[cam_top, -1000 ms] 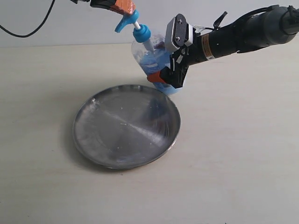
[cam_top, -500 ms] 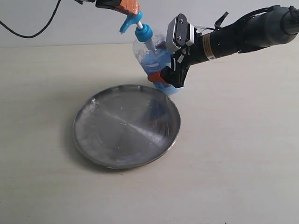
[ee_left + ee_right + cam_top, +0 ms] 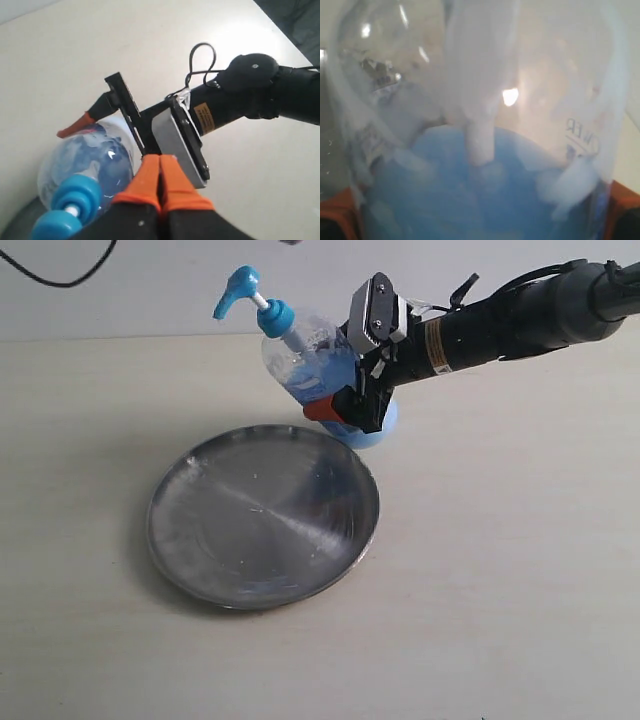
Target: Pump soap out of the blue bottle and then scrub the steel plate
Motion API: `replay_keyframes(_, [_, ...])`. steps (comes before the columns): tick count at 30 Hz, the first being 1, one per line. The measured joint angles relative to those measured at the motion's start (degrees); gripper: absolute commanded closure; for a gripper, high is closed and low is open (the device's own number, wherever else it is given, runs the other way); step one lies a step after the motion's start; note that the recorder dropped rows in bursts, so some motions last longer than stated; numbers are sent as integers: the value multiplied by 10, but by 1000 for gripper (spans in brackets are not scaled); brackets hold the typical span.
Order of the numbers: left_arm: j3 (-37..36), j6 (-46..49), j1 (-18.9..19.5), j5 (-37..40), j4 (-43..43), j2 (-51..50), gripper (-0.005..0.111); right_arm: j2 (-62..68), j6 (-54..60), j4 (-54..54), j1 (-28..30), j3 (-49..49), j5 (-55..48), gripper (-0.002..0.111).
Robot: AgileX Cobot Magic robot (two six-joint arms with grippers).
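Gone from the pump since a second ago, the left gripper [image 3: 160,186] has lifted out of the exterior view, and the blue bottle [image 3: 305,365] now leans further to the left with its pump head [image 3: 238,288] free in the air. The steel plate [image 3: 250,530] has slid slightly to the left on the table [image 3: 500,590].

The left wrist view shows the left gripper's orange fingers [image 3: 147,180] pressed flat together with nothing between them, above the bottle's blue collar [image 3: 75,195].

The right gripper [image 3: 345,400] reaches in from the right and is clenched around the lower body of the bottle. One red-orange fingertip [image 3: 322,410] shows on the near side, and the other is hidden behind the bottle. In the right wrist view the clear bottle fills the frame. Light-blue liquid [image 3: 480,200] fills its lower part, a white dip tube [image 3: 480,135] runs down into the liquid, and orange pads [image 3: 337,212] show at both sides of the bottle wall.

The bottle's base is at the far right edge of the plate, just beside the rim. Whether the base touches the table cannot be told. The spout points left, high over the table beyond the plate's far rim.

The plate lies flat near the middle of the table. A small pale smudge [image 3: 195,466] sits inside its far-left rim, and whether that is soap cannot be told.
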State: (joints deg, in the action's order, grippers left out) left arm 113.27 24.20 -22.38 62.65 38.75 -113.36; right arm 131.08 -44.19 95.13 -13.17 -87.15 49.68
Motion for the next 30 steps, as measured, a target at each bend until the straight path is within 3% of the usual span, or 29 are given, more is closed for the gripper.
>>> replay_keyframes(9, [11,-52,21,15,-114,16,107,5,7,-13,11,0,24,108])
replay_keyframes(30, [11,-60,23,40,-81,-16,107,8,28,-16,13,0,37,108])
